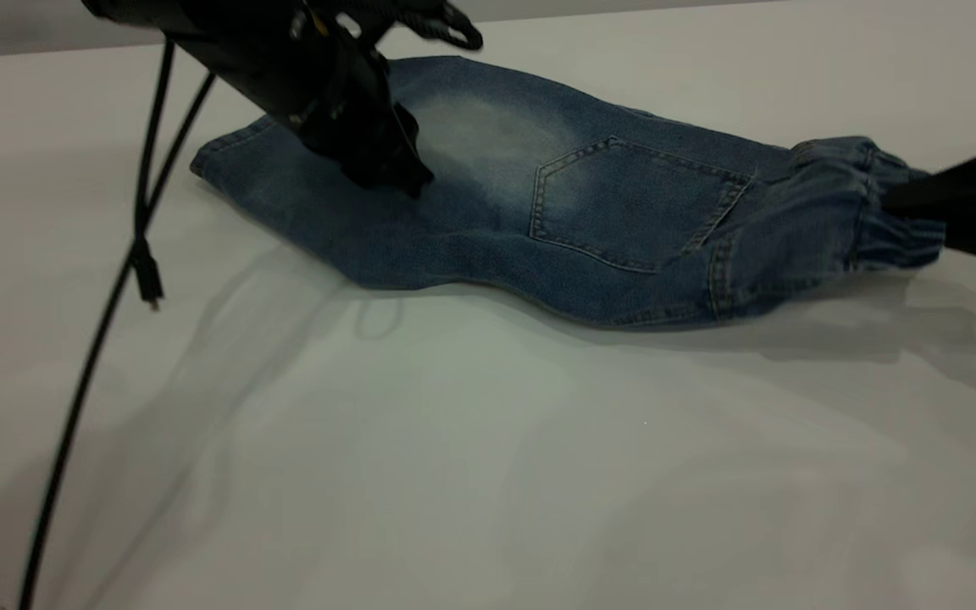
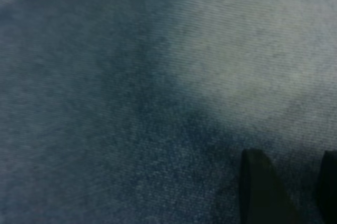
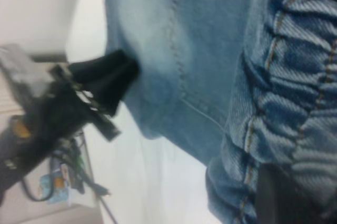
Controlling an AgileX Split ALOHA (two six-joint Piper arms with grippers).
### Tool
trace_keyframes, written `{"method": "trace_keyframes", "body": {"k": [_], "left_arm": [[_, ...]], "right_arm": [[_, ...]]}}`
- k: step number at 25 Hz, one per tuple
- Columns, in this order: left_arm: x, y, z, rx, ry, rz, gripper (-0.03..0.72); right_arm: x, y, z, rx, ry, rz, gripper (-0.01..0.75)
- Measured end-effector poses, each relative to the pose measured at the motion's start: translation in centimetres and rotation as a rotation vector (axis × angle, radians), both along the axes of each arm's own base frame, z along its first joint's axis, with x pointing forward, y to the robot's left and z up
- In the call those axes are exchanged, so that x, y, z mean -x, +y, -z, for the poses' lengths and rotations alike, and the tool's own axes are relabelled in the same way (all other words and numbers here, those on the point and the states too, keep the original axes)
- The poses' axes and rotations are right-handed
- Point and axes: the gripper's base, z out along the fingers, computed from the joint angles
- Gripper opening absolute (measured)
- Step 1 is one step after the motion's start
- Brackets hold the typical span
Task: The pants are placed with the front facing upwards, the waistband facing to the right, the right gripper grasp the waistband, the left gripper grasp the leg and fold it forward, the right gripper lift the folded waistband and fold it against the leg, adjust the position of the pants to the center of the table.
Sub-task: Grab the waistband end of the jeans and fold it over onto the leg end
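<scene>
The pants (image 1: 539, 212) lie folded lengthwise on the table (image 1: 488, 466). Left gripper (image 1: 386, 174) presses into the leg, jaws slightly apart, gripping nothing. Right gripper (image 1: 920, 212) is clenched on the waistband (image 1: 869, 212). Denim looks soft and floppy, so that bunched elastic is probably the firmest hold.

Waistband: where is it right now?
In the exterior view, the waistband is at the pants' right end, beside the back pocket, with the right gripper at it on the table.

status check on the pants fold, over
Left gripper down on the pants leg, jaws parted. Right gripper at the waistband, grip unclear. Pants folded lengthwise, pocket up. Loose cable hangs left, clear of the denim.
</scene>
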Motion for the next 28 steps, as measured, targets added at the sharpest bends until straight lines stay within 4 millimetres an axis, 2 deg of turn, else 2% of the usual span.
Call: {"method": "trace_keyframes", "body": {"k": [3,13,24,28], "left_arm": [[0.0,0.0,1.0,-0.004,0.007,-0.001,0.279],[0.1,0.1,2.2,-0.011,0.019,-0.002,0.279],[0.2,-0.1,2.4,-0.014,0.026,0.003,0.279],[0.6,-0.8,2.6,-0.019,0.028,0.025,0.274]], "right_arm": [[0.0,0.1,-0.3,-0.028,-0.019,-0.005,0.034],[-0.1,0.0,0.0,-0.023,0.024,0.011,0.034],[-2.7,-1.2,-0.8,-0.054,0.034,0.063,0.034],[-3.6,-0.4,-1.7,-0.107,-0.033,0.016,0.034]]}}
